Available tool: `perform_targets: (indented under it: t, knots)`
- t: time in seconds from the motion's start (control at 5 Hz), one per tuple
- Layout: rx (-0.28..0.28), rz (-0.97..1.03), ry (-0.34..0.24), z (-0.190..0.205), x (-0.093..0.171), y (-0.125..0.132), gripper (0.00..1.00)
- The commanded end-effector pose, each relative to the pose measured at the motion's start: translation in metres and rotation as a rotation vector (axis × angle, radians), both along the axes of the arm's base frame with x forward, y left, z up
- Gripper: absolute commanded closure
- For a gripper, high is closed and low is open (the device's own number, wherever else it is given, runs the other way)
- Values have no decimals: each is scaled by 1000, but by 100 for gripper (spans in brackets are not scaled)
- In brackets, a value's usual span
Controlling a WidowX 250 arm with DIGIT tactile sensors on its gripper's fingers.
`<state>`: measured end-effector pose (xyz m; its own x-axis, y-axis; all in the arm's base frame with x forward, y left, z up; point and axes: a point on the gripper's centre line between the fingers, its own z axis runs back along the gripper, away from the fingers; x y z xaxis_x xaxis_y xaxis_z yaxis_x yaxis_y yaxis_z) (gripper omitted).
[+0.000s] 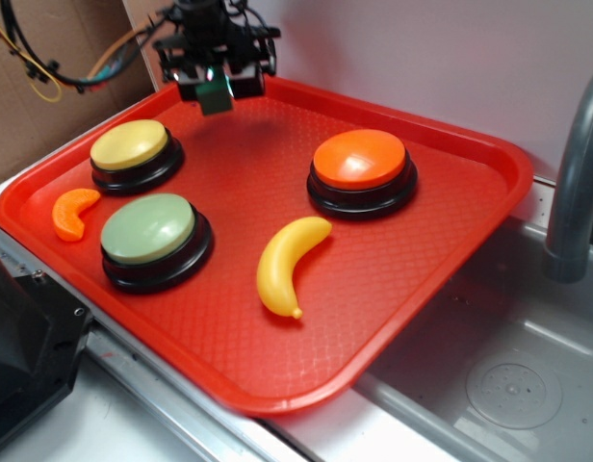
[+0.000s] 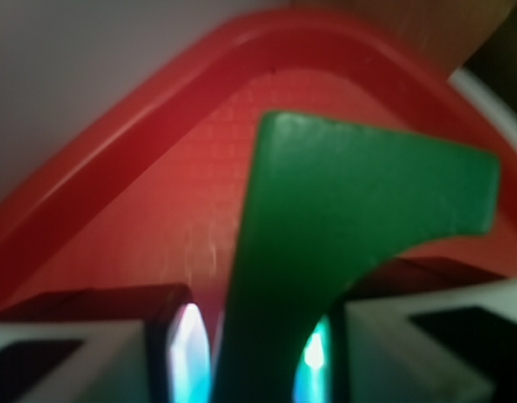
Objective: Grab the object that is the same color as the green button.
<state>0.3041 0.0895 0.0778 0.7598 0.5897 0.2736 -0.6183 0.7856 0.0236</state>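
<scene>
The object, a small dark green arch-shaped block [image 1: 216,96], hangs above the far left corner of the red tray [image 1: 451,250], held in my gripper [image 1: 217,89]. In the wrist view the green block [image 2: 342,218] fills the middle, one leg running down between my two fingers, which are shut on it. The green button [image 1: 149,229], a pale sage dome on a black base, sits on the tray's near left part, well away from the gripper.
A yellow-topped button [image 1: 130,145] and an orange-topped button [image 1: 360,160] stand on the tray. A toy banana [image 1: 285,262] lies in the middle, an orange slice [image 1: 72,212] at the left edge. A grey sink and faucet [image 1: 572,173] are at right.
</scene>
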Motion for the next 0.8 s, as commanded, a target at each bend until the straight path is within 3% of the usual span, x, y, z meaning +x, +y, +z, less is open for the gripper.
perform_targets:
  t: [0.0, 0.2, 0.4, 0.6]
  knots:
    - [-16, -414, 62, 76, -23, -40, 100]
    - [-33, -585, 113, 93, -42, -66, 100]
    - [-10, -756, 115, 115, -63, -88, 100]
    - [35, -867, 157, 128, -68, -88, 100]
